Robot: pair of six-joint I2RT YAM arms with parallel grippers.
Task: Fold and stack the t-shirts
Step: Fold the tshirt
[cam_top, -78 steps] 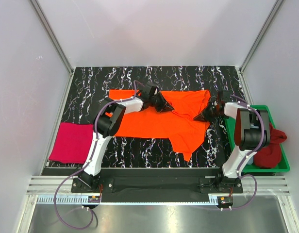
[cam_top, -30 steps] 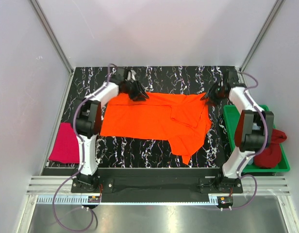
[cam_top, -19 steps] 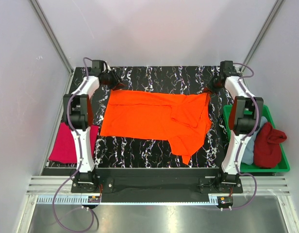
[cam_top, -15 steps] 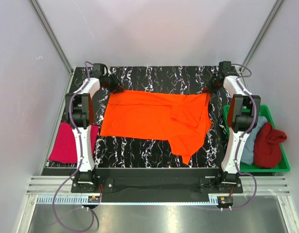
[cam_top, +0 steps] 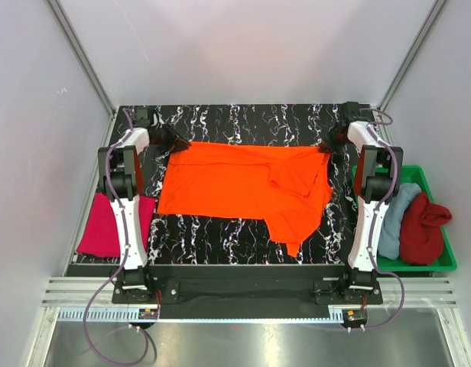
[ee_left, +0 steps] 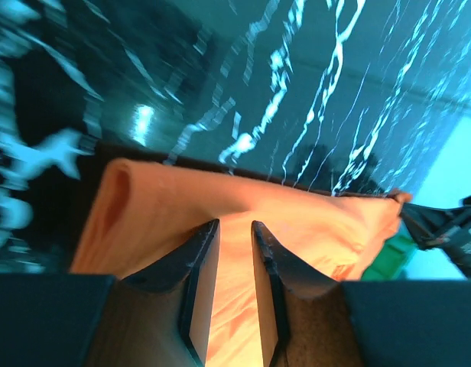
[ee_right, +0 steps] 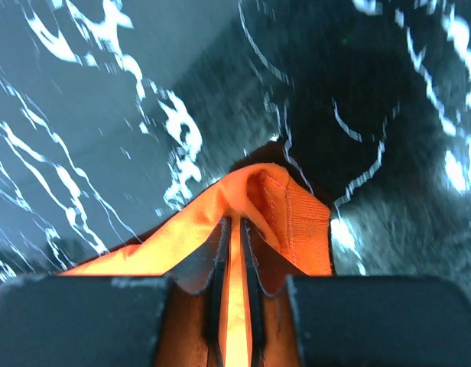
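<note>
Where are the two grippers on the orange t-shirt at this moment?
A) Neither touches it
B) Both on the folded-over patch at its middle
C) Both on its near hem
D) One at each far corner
D: the left gripper and the right gripper are each at a far corner of the orange t-shirt, with cloth between the fingers in both wrist views.
</note>
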